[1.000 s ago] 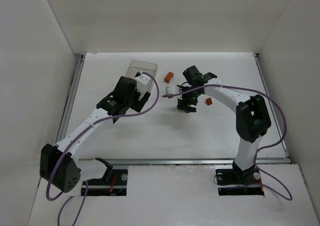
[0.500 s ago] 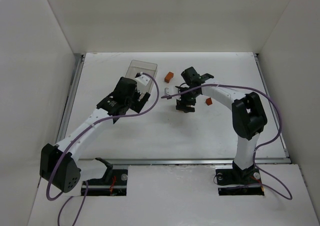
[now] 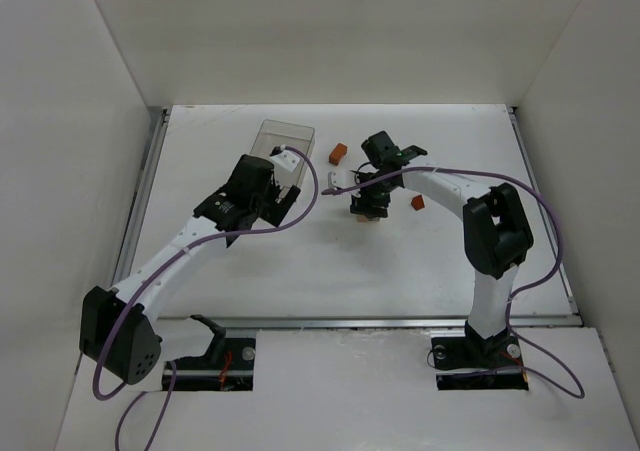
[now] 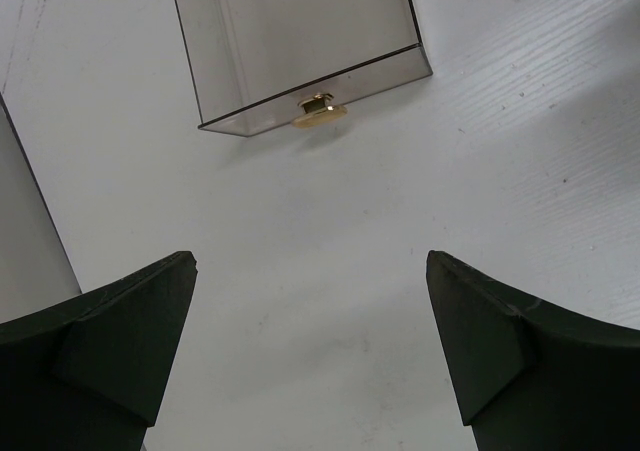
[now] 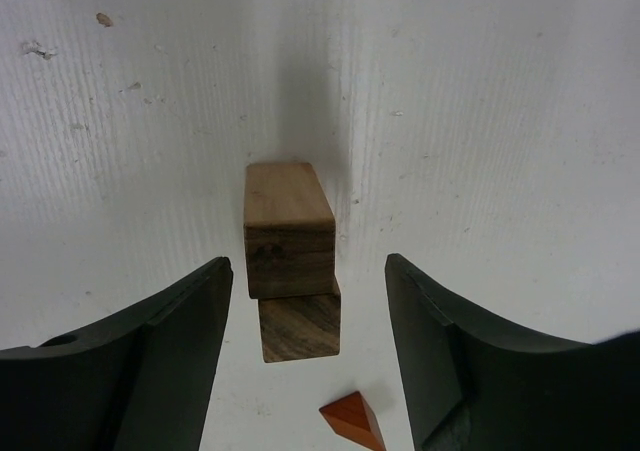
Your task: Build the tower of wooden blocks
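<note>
In the right wrist view two light tan wooden cubes are stacked: the upper cube [image 5: 288, 221] sits slightly offset on the lower cube [image 5: 300, 329]. A small reddish-orange wedge [image 5: 352, 419] lies on the table just to the right of them. My right gripper [image 5: 308, 261] is open, with a finger on each side of the stack and a gap to each. From above, the right gripper [image 3: 368, 208] hides the stack. My left gripper [image 4: 310, 301] is open and empty over bare table, near the clear box.
A clear plastic box [image 3: 286, 141] with a gold knob [image 4: 319, 109] stands at the back left, just beyond the left gripper [image 3: 272, 186]. Loose orange blocks lie behind [image 3: 339, 152] and to the right [image 3: 418, 202] of the right gripper. White walls enclose the table.
My right gripper has shifted slightly left and toward the back, staying over the stack. The left arm has not moved.
</note>
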Robot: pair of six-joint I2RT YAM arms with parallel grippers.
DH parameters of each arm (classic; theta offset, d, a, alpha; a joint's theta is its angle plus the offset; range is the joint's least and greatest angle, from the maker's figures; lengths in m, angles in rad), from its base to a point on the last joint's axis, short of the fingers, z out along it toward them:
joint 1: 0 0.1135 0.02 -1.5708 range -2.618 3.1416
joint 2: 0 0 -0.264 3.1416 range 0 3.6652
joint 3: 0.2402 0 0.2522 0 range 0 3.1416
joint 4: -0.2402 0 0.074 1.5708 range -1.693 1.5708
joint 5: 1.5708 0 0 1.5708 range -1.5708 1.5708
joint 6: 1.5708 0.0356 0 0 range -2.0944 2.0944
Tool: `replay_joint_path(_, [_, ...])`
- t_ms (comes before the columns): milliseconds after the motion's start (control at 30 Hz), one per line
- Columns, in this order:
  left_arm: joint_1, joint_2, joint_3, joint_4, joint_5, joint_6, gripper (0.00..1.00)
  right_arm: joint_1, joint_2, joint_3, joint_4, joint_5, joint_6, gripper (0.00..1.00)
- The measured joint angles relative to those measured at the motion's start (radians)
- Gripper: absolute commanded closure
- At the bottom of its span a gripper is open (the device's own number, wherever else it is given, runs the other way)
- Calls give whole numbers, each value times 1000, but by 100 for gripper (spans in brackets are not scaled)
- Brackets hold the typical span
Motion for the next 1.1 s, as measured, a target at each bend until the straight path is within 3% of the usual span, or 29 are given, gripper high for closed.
replay_joint_path(167, [0, 0, 0, 0, 0, 0, 1, 0, 0, 0, 1, 3, 0, 38])
replay_joint_path(433, [0, 0, -1, 0, 0, 0, 1, 0, 2, 9, 5, 7, 0, 38])
replay_joint_path(633, [0, 0, -1, 0, 0, 0, 1, 0, 3, 9, 5, 8, 0, 45])
replay_joint_path(833, [0, 0, -1, 0, -2, 0, 1, 0, 3, 9, 5, 8, 0, 45])
replay_joint_path(1100, [0, 0, -1, 0, -2, 0, 1, 0, 3, 9, 5, 7, 0, 29])
